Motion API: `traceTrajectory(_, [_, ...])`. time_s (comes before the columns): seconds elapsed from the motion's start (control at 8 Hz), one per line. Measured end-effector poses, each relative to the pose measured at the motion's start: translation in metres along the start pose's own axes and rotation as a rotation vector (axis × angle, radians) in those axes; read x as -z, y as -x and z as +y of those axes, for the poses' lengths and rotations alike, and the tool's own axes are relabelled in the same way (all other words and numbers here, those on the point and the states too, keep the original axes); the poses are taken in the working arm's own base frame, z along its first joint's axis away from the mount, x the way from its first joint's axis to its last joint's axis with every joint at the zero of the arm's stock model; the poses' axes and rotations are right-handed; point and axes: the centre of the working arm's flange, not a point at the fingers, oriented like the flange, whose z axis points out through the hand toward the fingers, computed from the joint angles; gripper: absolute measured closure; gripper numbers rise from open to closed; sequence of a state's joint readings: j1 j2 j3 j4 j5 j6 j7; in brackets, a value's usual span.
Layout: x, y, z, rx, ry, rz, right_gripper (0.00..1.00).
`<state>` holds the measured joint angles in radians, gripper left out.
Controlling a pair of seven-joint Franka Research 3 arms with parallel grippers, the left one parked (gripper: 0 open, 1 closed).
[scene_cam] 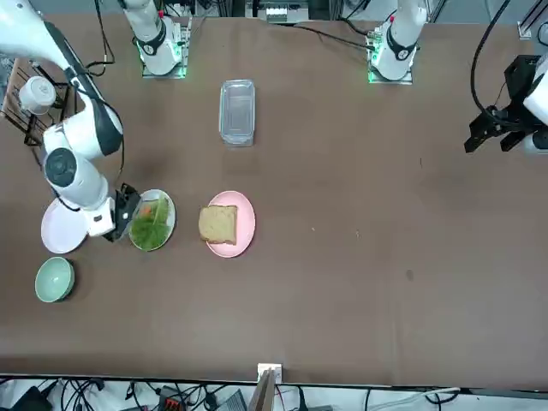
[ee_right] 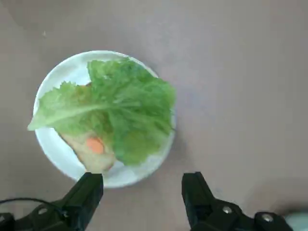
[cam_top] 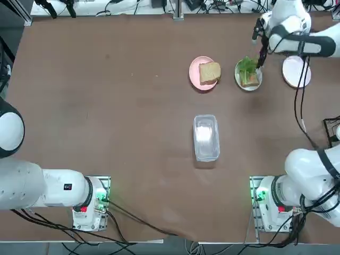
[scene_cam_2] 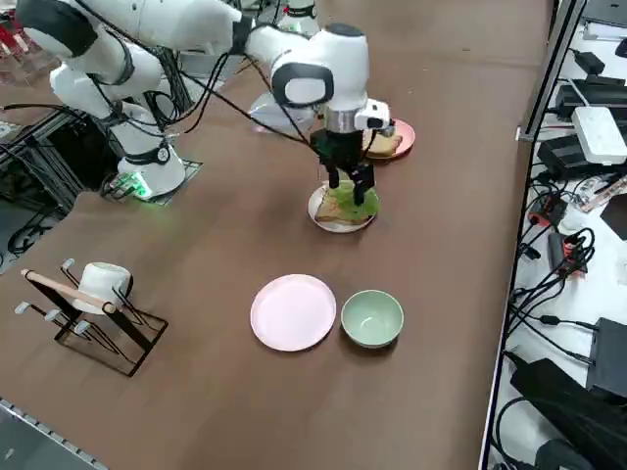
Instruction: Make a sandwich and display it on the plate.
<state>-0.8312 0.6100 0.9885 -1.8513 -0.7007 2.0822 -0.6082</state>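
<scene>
**Half-built sandwich sitting on the white plate**

The sandwich [ee_right: 103,127] is only partly stacked: one toasted slice is laid on the white plate [ee_right: 57,79], with green lettuce draped over most of it and a small orange bit seen at the edge of the leaf. No top slice is on it. In the wrist view the lettuce is spread wider than the bread, one leaf tip reaching out past the plate's rim, so the long axis is set by the leaf rather than the toast. Which way the bread's corners point can't really be told, since most of it is covered.

The plate is found on the far right part of the table [cam_top: 106,133] in the top view, between a pink plate [cam_top: 197,79] carrying the second bread slice [cam_top: 210,71] and another pink plate [cam_top: 296,71].

The right gripper [ee_right: 142,188] is held well above the plate's edge, fingers spread apart, nothing gripped between them.
</scene>
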Motion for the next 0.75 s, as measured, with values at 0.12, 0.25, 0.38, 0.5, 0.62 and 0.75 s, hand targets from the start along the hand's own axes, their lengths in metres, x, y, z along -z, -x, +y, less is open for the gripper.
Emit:
traceTrajectory(0.12, [0.037,0.007,0.021,-0.065,-0.009,0.006,0.00])
traceTrajectory(0.25, [0.070,0.020,0.041,-0.131,-0.019,0.022,0.00])
traceTrajectory(0.38, [0.095,0.032,0.057,-0.194,-0.034,0.049,0.00])
traceTrajectory(0.5, [0.110,0.040,0.065,-0.285,-0.065,0.087,0.00])
traceTrajectory(0.62, [0.115,0.038,0.064,-0.415,-0.128,0.133,0.00])
traceTrajectory(0.75, [0.114,0.029,0.058,-0.548,-0.214,0.173,0.00])
